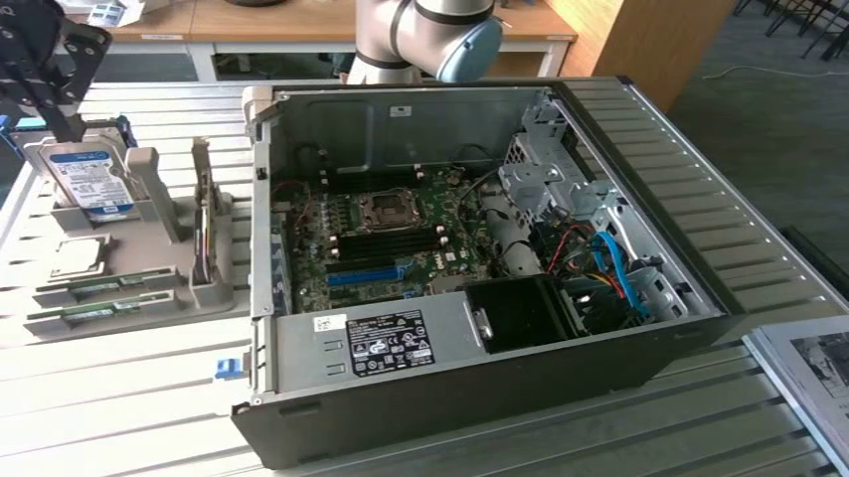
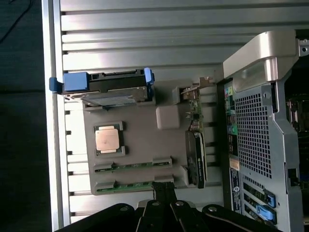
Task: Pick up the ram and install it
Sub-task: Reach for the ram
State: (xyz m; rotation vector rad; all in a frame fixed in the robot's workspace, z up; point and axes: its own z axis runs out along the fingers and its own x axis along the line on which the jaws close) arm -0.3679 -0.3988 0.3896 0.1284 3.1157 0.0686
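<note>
Two thin green sticks rest in the front slots of the grey holder tray [image 1: 173, 298] in the exterior view, to the exterior view's left of the open computer case [image 1: 438, 397]. The ram [image 1: 95, 313] nearest the tray's outer edge looks like the one being approached. A second stick [image 1: 99, 286] lies just beside it, with the CPU chip [image 1: 80, 258] and the standing hard drive [image 1: 90, 179] behind. The arm [image 1: 424, 40] reaches in above the grey tray. The memory slots [image 1: 385, 241] sit deep inside the case among cables and brackets, well apart from the tray, so a carried stick could clip the case wall. In the wrist view the gripper [image 2: 164, 191] hangs over the tray with its fingers pressed together and nothing between them. Lowered like that, it would likely strike the stick's top edge or the tray rather than straddle it. Spread wide, a finger could snag the second stick [image 2: 133, 166] or the upright black card [image 2: 195, 154] close by. A grip this near one end might also let the long board pivot. The ram [image 2: 128, 185] runs away from the fingertips along its slot, its near end almost under them, apparently not touching.
</note>
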